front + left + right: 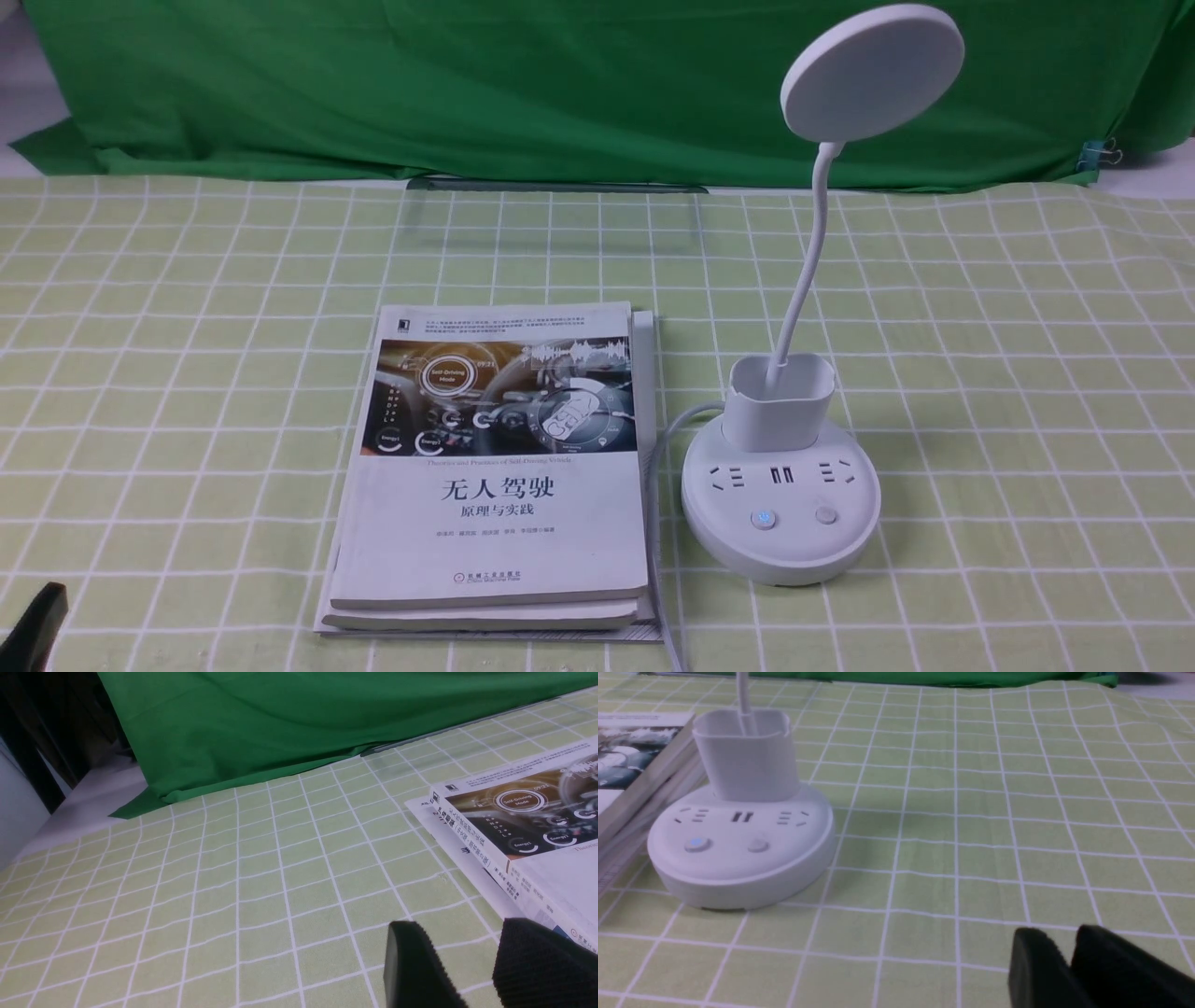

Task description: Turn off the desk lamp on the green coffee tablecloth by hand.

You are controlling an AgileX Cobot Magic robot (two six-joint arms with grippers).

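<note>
The white desk lamp (pixel 780 523) stands on the green coffee tablecloth (pixel 1008 392), right of centre. Its disc head (pixel 871 72) is raised on a thin neck above the cup holder (pixel 777 403). On the round base, the left button (pixel 764 519) glows blue and the right button (pixel 825 514) is dull. In the right wrist view the lamp base (pixel 738 858) lies well away from my right gripper (pixel 1064 940), whose black fingers stand a little apart over bare cloth. My left gripper (pixel 460 933) is open and empty beside the books, and shows at the front view's lower left corner (pixel 33 625).
A stack of books (pixel 504 467) lies just left of the lamp, and the lamp's grey cord (pixel 665 560) runs between them towards the front edge. A dark green backdrop cloth (pixel 467 84) hangs along the back of the table.
</note>
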